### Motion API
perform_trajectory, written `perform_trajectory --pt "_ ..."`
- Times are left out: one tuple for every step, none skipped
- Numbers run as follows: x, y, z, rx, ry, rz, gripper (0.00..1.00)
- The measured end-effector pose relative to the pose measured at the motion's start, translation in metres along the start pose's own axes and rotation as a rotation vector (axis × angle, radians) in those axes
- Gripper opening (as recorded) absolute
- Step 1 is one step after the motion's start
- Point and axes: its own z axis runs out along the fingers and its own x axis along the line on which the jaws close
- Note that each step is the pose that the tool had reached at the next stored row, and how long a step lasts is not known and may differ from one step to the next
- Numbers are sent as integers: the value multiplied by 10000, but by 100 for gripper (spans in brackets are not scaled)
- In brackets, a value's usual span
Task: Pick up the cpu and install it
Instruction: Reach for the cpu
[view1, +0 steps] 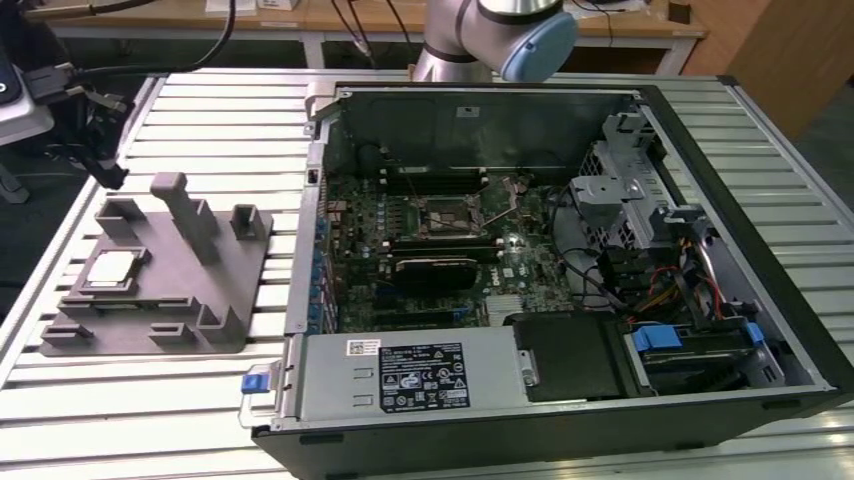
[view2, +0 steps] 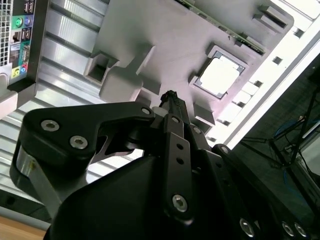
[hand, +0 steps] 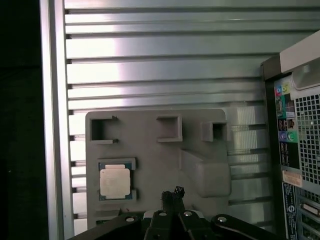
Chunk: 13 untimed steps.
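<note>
Exterior view: the small, flat, square cpu with a pale silver-white top (view1: 110, 268) lies in its recess on the grey plastic fixture with upright posts (view1: 174, 285). The fixture is at nine o'clock from the open black computer case (view1: 467, 125), whose black square motherboard socket (view1: 447, 215) looks unfilled. Second wrist view: the black gripper (view2: 170, 95) hangs over the fixture with its tips pressed together on nothing, and the cpu (view2: 220, 76) is near but apart. First wrist view: the gripper (hand: 172, 191) and the seated cpu (hand: 115, 181) are likewise apart, so I judge the pick-up not yet made and the install wholly outstanding.
</note>
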Motion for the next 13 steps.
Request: perform_trajectory --pt "10 -2 17 0 1 0 11" --pt "21 -5 34 1 1 0 11" --pt "32 -8 50 1 2 0 11" --pt "44 -11 66 2 3 0 11" --pt "55 -14 83 1 2 0 11" --pt "66 -18 99 1 2 0 11" --pt "78 -20 114 1 1 -1 11" --pt "89 -23 128 0 1 0 11" --pt "101 -25 141 0 1 0 11" --pt "112 -27 151 1 1 0 11" --pt "119 -28 160 0 0 0 11" --pt "123 -29 167 0 0 -1 11" --pt "124 -29 169 0 1 -1 11"
